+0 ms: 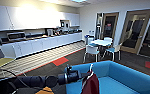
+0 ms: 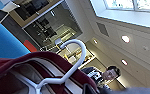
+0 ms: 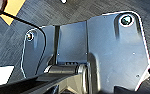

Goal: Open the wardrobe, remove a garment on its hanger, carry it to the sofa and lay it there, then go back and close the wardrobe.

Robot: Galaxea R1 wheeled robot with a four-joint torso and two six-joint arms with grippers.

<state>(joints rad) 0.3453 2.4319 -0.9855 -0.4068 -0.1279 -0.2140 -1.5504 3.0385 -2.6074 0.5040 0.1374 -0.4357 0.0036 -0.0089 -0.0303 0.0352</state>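
Note:
My left arm reaches in from the left, and its gripper is shut on the thin white hanger beside the near arm of the bright blue sofa. From the hanger the maroon garment hangs down, over the sofa's front corner. In the left wrist view the hanger's curved hook stands above the maroon garment with its white lining, and the blue sofa lies beyond.
A white round table with white-and-teal chairs stands behind the sofa. A long white kitchen counter runs along the left wall. Glass doors are at the back right. A person stands behind me.

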